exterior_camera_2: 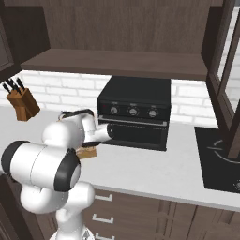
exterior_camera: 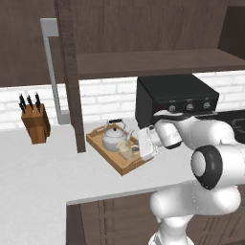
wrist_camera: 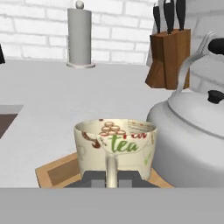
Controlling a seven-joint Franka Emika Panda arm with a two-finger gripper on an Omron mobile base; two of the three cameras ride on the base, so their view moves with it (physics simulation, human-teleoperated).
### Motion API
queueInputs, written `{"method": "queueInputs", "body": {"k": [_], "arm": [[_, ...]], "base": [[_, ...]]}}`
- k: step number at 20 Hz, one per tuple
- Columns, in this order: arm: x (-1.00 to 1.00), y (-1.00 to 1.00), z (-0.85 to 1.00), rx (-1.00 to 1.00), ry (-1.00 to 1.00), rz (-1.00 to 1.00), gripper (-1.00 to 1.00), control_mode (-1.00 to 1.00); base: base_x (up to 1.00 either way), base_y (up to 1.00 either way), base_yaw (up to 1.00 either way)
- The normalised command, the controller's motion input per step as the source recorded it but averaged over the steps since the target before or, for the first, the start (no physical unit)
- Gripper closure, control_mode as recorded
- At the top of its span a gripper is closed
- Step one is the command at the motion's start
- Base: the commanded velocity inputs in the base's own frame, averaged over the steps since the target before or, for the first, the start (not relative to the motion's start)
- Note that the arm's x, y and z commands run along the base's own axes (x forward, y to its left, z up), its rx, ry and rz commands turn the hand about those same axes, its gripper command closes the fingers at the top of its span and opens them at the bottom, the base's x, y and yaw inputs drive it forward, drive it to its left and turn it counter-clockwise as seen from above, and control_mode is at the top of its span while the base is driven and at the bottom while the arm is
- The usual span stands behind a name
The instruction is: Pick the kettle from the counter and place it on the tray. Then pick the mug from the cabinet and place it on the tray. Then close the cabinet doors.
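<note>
In the left base view, the kettle (exterior_camera: 113, 138) is seen standing on the tray (exterior_camera: 109, 159), and the mug (exterior_camera: 125, 150) sits just beside it at the tray's near right corner, with the gripper (exterior_camera: 139, 148) pressed up to it.

In the right base view, one corner of the tray (exterior_camera_2: 87, 152) is glimpsed behind the arm; an open cabinet door (exterior_camera_2: 229, 89) is seen at far right.

In the hand view, the mug's handle (wrist_camera: 111, 168) is clamped between the clenched fingertips (wrist_camera: 92, 178).

The mug placement is judged nearly done; release is called for next, then door closing.
</note>
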Motion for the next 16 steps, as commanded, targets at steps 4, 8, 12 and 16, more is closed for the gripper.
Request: {"method": "queueInputs", "body": {"k": [4, 8, 12, 16], "arm": [[0.1, 0.0, -0.22, 0.02, 0.06, 0.03, 1.0, -1.0], [0.09, 0.0, -0.22, 0.02, 0.04, 0.03, 1.0, -1.0], [0.11, 0.0, -0.2, 0.02, 0.03, 0.02, 1.0, -1.0], [0.02, 0.0, -0.19, 0.02, 0.0, 0.03, 1.0, -1.0]], "base": [[0.0, 0.0, 0.0], [0.0, 0.0, 0.0], [0.0, 0.0, 0.0], [0.0, 0.0, 0.0]]}}
